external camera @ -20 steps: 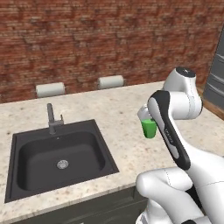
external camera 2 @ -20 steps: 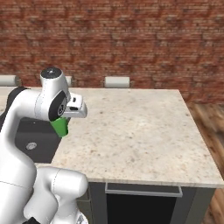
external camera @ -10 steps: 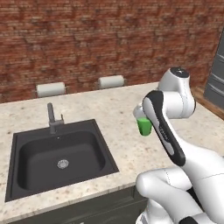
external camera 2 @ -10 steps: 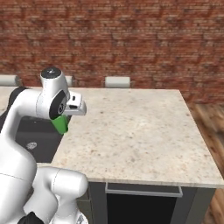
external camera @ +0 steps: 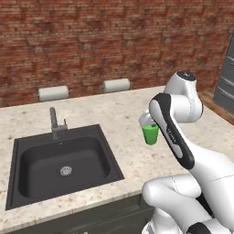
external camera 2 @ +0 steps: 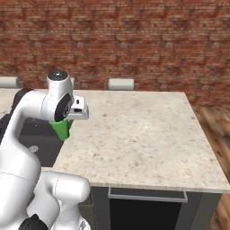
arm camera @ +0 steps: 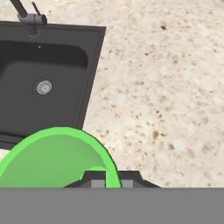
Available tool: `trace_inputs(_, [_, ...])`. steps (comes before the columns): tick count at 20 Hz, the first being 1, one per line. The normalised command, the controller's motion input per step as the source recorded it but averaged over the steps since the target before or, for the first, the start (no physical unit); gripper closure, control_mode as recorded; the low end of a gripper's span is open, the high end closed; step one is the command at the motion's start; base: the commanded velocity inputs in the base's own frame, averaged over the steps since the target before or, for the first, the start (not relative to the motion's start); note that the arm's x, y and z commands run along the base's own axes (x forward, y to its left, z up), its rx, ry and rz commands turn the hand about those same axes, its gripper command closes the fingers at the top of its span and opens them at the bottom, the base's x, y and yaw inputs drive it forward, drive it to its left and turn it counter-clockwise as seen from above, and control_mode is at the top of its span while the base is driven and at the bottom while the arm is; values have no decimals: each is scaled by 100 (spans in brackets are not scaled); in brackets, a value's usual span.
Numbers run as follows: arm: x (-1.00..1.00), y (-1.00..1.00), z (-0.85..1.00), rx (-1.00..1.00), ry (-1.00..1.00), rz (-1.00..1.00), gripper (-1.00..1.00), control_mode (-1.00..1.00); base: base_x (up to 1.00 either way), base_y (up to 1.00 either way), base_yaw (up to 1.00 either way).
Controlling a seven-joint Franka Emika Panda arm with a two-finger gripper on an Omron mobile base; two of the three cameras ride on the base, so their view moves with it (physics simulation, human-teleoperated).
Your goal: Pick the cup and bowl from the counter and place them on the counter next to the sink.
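Observation:
The green cup [external camera: 150, 134] hangs in the air above the beige counter [external camera: 128, 137], a little to the right of the black sink [external camera: 61, 164]. My gripper [external camera: 147, 122] is shut on the cup's rim. In the right base view the cup [external camera 2: 61, 129] shows below the hand, over the counter edge by the sink [external camera 2: 40, 139]. The hand view looks down into the cup [arm camera: 57, 159], with the fingertips [arm camera: 98, 177] clamped on its rim, and the sink [arm camera: 41, 83] lies at the upper left. The bowl is out of view.
A slim grey faucet [external camera: 55, 123] stands behind the basin. Pale, rounded stool backs stand behind the counter's far edge. Open counter [external camera 2: 139, 134] stretches to the right, ending at an edge above wooden floor [external camera 2: 215, 130].
The gripper has carried the cup slightly to the left, toward the sink, and the arm has swung with it.

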Motion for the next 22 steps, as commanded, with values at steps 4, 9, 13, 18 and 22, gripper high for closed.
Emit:
trace_inputs(4, [0, 16, -39, 4, 7, 7, 100, -100, 0, 0, 0])
trace_inputs(9, [0, 27, -29, 0, 3, 2, 100, -100, 0, 0, 0])
trace_inputs(13, [0, 24, -21, 0, 3, 0, 100, -100, 0, 0, 0])
trace_inputs(18, [5, 13, -37, 0, 3, 0, 100, -100, 0, 0, 0])
trace_inputs(22, [29, 0, -47, 0, 3, -1, 100, -100, 0, 0, 0])
